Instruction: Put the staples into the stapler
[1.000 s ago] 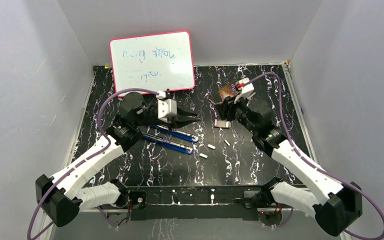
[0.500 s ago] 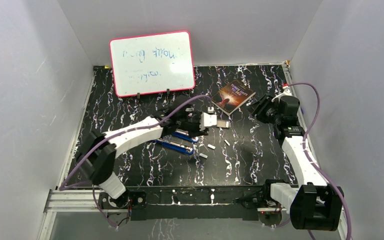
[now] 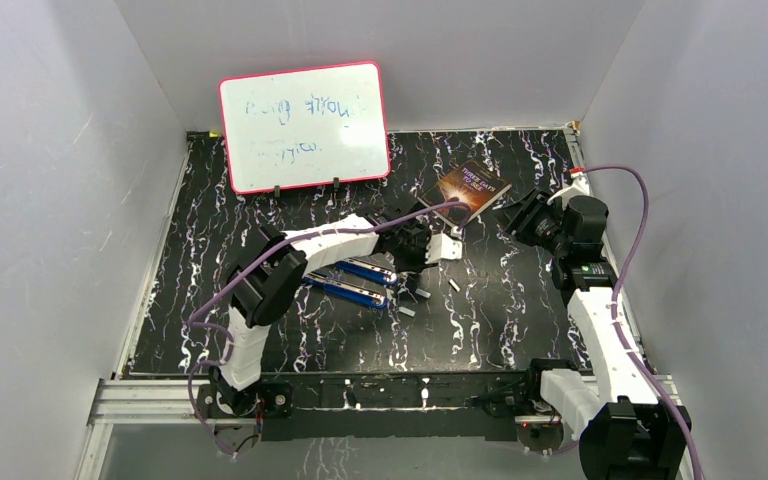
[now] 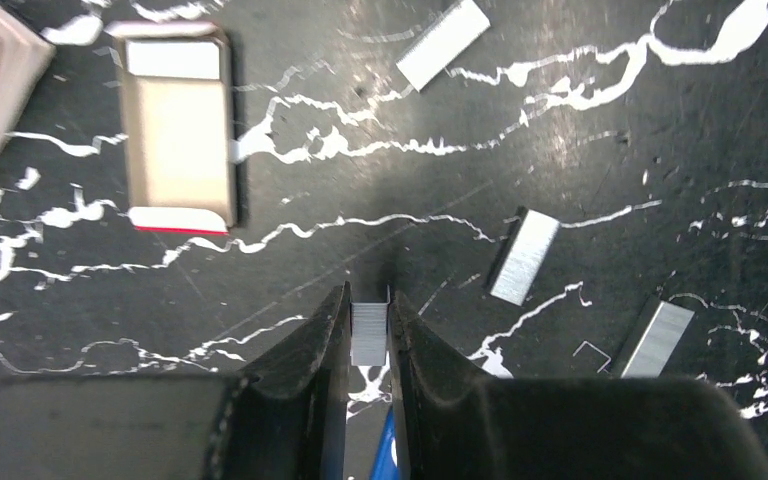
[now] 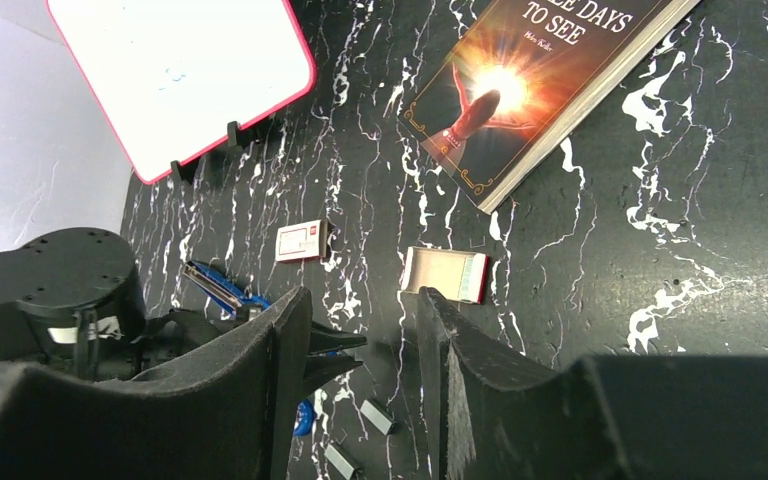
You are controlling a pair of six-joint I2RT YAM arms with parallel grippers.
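Black marbled tabletop (image 4: 600,130), one staple strip (image 4: 369,335) between the left fingers (image 4: 320,345)

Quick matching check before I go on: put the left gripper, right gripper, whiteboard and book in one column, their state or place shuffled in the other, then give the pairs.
Things:
1. left gripper
2. right gripper
3. whiteboard
4. book

States or places:
A. lying flat on the table, cover up
B. jaws open, nothing between them
C. standing upright at the far edge
D. jaws shut on a strip of staples

Pairs: 1-D, 2-B, 3-C, 4-A
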